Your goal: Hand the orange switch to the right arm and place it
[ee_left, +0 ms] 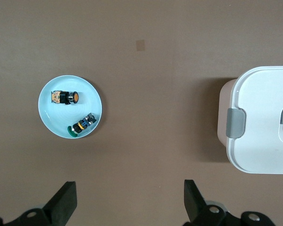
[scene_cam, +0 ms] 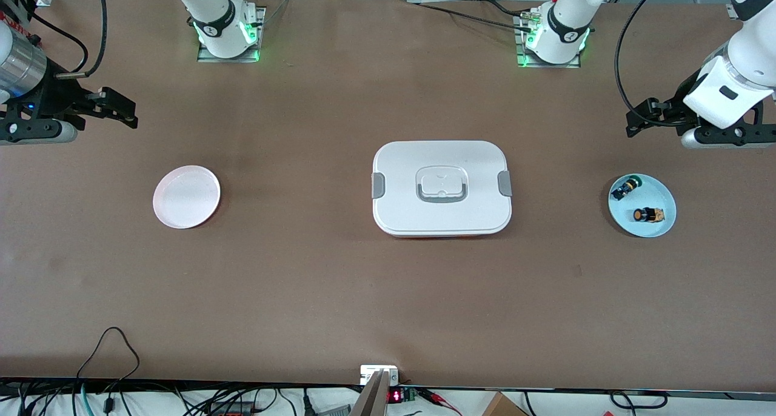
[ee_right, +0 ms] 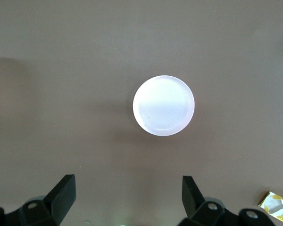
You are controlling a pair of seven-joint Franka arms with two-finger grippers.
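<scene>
The orange switch (scene_cam: 645,214) lies on its side in a small light-blue plate (scene_cam: 659,188) toward the left arm's end of the table. A green-capped switch (scene_cam: 624,188) lies beside it in the same plate. The left wrist view shows the orange switch (ee_left: 66,97), the green-capped switch (ee_left: 82,125) and the plate (ee_left: 87,92). My left gripper (scene_cam: 642,117) (ee_left: 130,197) is open and empty, up over bare table beside the plate. My right gripper (scene_cam: 124,110) (ee_right: 129,195) is open and empty, up over the table's other end.
A white round plate (scene_cam: 186,196) (ee_right: 163,105) lies toward the right arm's end. A white lidded box (scene_cam: 441,187) (ee_left: 264,122) with grey clips sits mid-table. A small yellow-white scrap (ee_right: 276,206) shows at the edge of the right wrist view.
</scene>
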